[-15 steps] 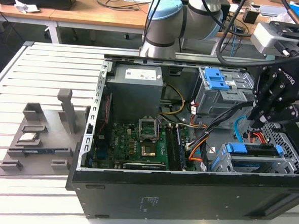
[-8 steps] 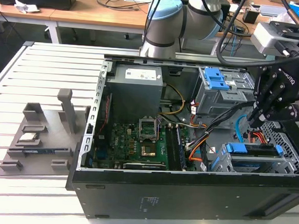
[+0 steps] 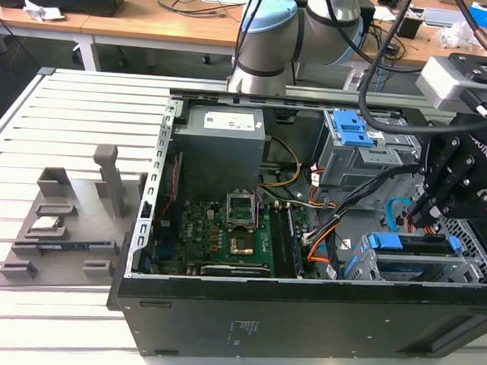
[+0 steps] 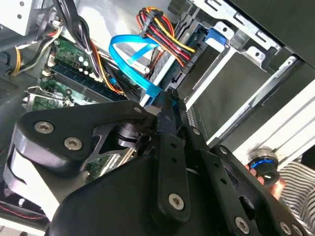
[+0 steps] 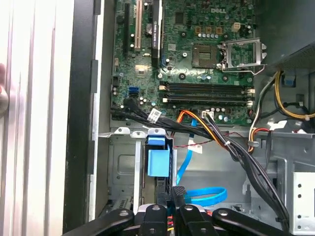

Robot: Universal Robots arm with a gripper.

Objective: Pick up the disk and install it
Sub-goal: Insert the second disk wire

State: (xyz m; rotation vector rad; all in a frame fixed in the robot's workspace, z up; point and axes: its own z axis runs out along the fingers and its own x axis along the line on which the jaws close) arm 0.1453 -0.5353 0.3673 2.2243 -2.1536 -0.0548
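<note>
Installation is in hand: gripper [image 3: 413, 216], fingers pressed together on the blue cable's connector, hovers at the case's four-o'clock corner above the blue-framed disk [image 3: 413, 243], which seems seated in its drive bay [image 3: 468, 264].

cables [image 3: 341, 207] crossing drive bay [image 3: 412, 259], open motherboard [image 3: 224, 235] area

We find text that can be read with certainty: DELL on the motherboard. A white label [image 3: 231, 122] with dark print sits on the power supply [image 3: 220, 152]; its wording is too small to make out. White lettering runs along the body of the gripper [image 3: 417, 216] in the exterior view. The motherboard [image 5: 197, 49] carries fine white markings in the first wrist view. A small white tag [image 5: 154, 116] hangs on the cable bundle [image 5: 133, 112]. Faint print marks the case [image 3: 243, 327].
</note>
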